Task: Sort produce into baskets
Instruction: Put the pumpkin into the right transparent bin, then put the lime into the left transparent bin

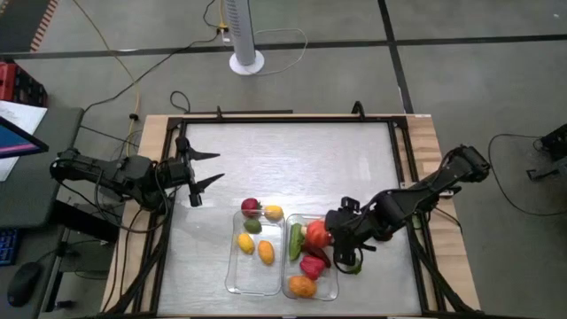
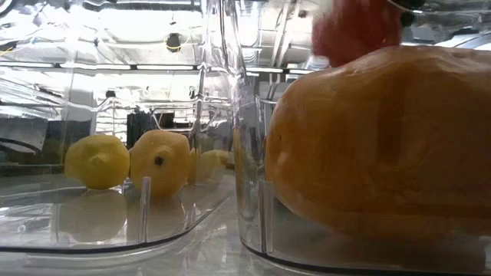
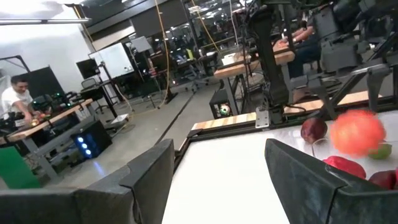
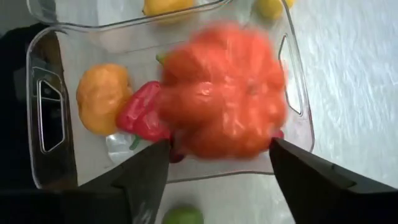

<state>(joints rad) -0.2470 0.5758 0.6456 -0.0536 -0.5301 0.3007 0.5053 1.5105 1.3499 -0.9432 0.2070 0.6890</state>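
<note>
Two clear trays stand side by side near the table's front. The left tray (image 1: 232, 266) holds yellow, green and orange pieces (image 1: 266, 252), with a maroon one (image 1: 251, 206) at its far rim. The right tray (image 1: 333, 285) holds a green piece (image 1: 294, 241), a red pepper (image 4: 144, 112) and an orange piece (image 4: 102, 99). My right gripper (image 4: 219, 146) is open above the right tray. A red-orange tomato (image 4: 224, 93) shows blurred just past its fingertips, over the tray. My left gripper (image 1: 208, 168) is open and empty at the table's left.
A green lime (image 1: 352, 264) lies on the table just right of the right tray, under my right arm. In the low view the orange piece (image 2: 376, 146) fills the near right tray and two yellow pieces (image 2: 96, 161) sit in the left one.
</note>
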